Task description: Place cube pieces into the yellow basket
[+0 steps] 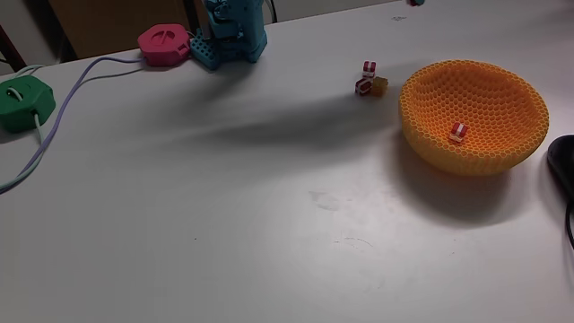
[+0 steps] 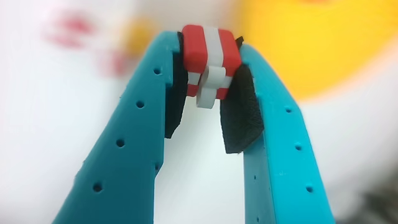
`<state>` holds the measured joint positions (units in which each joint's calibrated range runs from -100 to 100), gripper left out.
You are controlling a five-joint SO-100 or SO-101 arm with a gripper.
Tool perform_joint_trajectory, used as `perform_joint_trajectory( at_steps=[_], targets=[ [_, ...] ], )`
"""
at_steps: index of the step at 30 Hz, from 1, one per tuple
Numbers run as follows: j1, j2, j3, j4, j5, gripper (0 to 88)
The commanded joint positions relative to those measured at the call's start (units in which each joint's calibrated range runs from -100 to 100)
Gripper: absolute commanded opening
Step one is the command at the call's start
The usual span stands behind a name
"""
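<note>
Striped cube (image 2: pixel 210 62) in claw (image 2: pixel 210 68) (pinched)

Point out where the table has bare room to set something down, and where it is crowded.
In the fixed view, the widest bare stretch of table runs across the front, between the green box and the yellow basket. It is crowded beside the basket's left rim, where cube pieces cluster, and around the pink box with its cables.
</note>
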<state>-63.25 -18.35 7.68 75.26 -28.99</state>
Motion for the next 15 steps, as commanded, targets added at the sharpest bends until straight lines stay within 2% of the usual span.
perform_joint_trajectory(
  at_steps=[1, 4, 8, 9, 10, 11, 15],
  targets=[
    [7.5, 4.2, -18.9, -6.3, 6.7, 0.0],
    [11.3, 8.6, -14.8, -21.4, 8.5, 0.0],
    [14.3, 13.4, -8.6, -34.5, 8.3, 1.5],
    [14.4, 14.1, -7.4, -35.6, 8.7, 10.4],
    [14.2, 14.5, -6.2, -36.4, 9.4, 24.1],
    [13.9, 14.7, -4.9, -36.8, 9.5, 33.7],
    [12.8, 14.6, -3.2, -33.7, 9.4, 44.8]
  ],
)
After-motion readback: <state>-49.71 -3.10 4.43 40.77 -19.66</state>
